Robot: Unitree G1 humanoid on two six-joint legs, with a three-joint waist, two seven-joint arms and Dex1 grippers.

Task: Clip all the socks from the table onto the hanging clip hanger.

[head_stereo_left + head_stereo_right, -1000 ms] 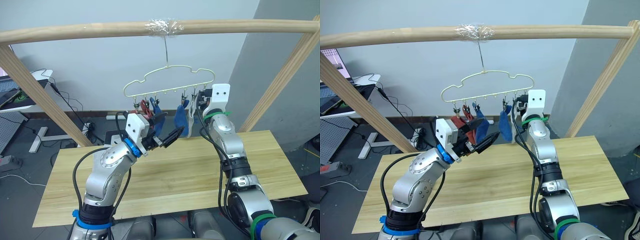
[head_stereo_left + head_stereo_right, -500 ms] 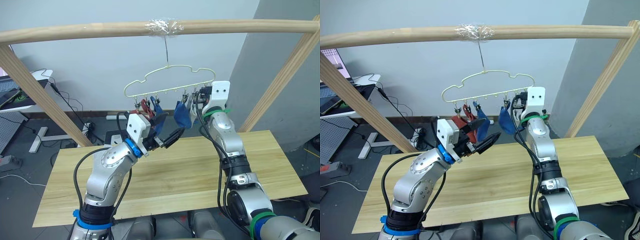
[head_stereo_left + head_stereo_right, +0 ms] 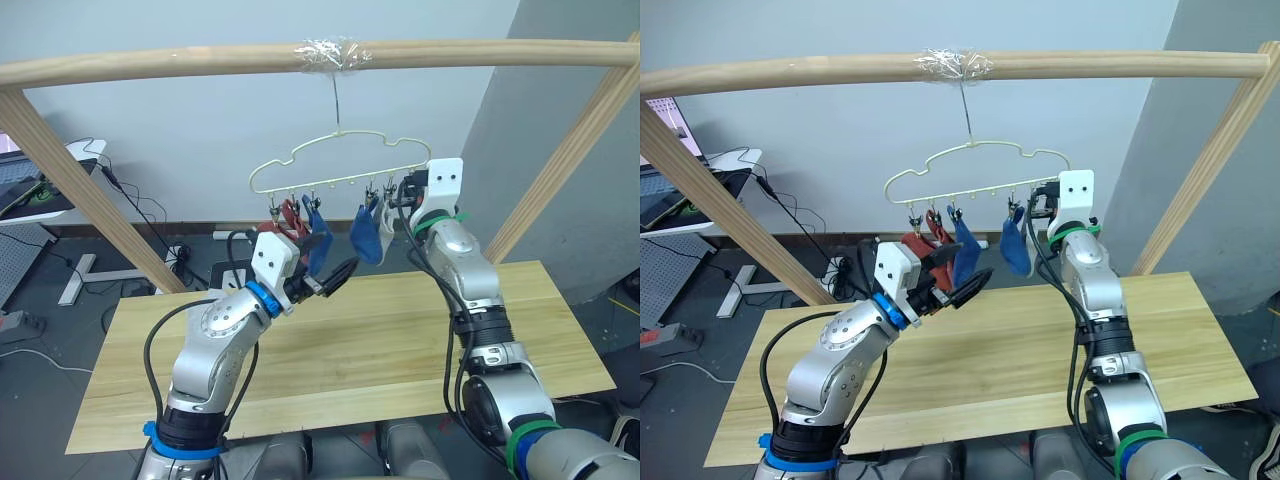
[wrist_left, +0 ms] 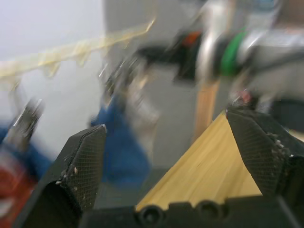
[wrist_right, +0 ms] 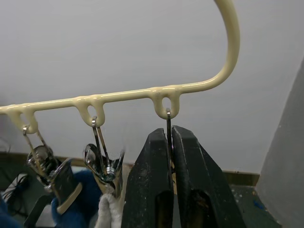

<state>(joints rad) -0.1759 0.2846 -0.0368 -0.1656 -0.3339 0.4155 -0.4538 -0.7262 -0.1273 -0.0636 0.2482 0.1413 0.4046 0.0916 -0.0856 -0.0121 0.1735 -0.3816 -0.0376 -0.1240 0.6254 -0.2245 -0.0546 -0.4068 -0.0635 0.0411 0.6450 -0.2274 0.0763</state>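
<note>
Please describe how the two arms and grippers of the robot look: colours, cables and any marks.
Both arms are silver-grey metal with rounded joints and loose black cables. The left gripper has a white block, a blue ring behind it and black cross-hatched fingers. The right gripper has a white plate and green bands.

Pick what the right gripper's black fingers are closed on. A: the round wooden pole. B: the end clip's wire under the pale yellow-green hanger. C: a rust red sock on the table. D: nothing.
B: the right gripper pinches the thin metal clip wire hanging from the pale yellow-green hanger's end loop.
</note>
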